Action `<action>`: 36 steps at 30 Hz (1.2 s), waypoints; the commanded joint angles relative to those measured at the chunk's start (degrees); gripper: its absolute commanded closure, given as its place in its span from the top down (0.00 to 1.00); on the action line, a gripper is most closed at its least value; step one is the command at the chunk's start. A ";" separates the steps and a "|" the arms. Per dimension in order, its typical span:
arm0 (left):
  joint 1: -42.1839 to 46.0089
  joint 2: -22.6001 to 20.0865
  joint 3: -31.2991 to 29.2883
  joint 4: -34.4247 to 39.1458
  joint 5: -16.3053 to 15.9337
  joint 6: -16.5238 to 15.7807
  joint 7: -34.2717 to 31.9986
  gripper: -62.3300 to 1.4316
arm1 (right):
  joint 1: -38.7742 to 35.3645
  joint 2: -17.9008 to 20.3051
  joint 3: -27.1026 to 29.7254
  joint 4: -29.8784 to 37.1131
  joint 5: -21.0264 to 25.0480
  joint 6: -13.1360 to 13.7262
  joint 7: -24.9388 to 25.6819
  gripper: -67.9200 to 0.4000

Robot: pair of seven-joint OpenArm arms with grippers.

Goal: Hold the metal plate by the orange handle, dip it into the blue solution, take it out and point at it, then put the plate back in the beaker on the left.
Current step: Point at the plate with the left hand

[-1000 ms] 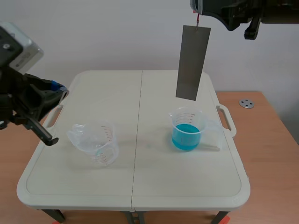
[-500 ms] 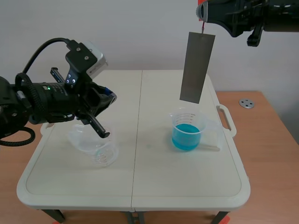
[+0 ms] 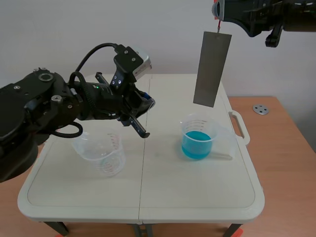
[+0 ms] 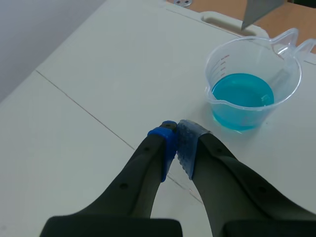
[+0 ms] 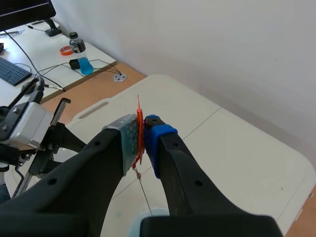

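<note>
Up high, the metal plate (image 3: 212, 69) hangs clear of everything. It is a long, thin, flat rectangle of dull grey metal with square corners and a matte face, tilted slightly off vertical. At its top edge a slim orange handle (image 5: 139, 131) rises like a thin strip. The right gripper (image 5: 140, 129) is closed on that handle, which is pinched between one grey dotted pad and one blue pad. The plate's lower edge sits above the beaker of blue solution (image 3: 198, 137), toward that beaker's one o'clock side and not touching it.

That beaker is clear, thin-walled plastic, round, with a pouring lip, a handle and red scale marks. The bright blue liquid fills roughly its lower half. It stands at about three o'clock from the middle of the bench (image 3: 148, 197), a pale cream folding top with a centre seam and moulded carry handles.

At about nine o'clock stands a second clear beaker (image 3: 101, 153) of the same kind, on the left.

The left gripper (image 4: 176, 129) is closed on nothing, its pads pressed together. It hovers over the bench seam, with the blue beaker ahead of its tips at about four o'clock.
</note>
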 commanded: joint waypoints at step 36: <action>-11.74 11.15 7.43 -11.74 4.59 0.35 -3.63 0.05 | 0.66 0.46 0.17 0.52 0.81 0.22 0.61 0.03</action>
